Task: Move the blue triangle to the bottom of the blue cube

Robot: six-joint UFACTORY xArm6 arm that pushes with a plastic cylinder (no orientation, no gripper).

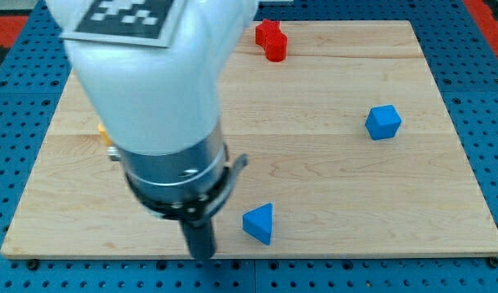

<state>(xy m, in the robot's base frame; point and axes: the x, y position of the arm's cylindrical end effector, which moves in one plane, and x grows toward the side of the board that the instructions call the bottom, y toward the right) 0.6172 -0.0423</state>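
The blue triangle (259,223) lies near the board's bottom edge, a little right of centre. The blue cube (383,122) sits far to its upper right, at the view's right. My tip (202,255) is at the bottom edge of the board, just left of the blue triangle and slightly lower, with a small gap between them. The arm's large white and grey body covers the left part of the board.
Two red blocks (271,39) stand together at the board's top edge, shapes hard to make out. A yellow block (104,133) peeks out at the left, mostly hidden by the arm. The wooden board (338,187) rests on a blue perforated table.
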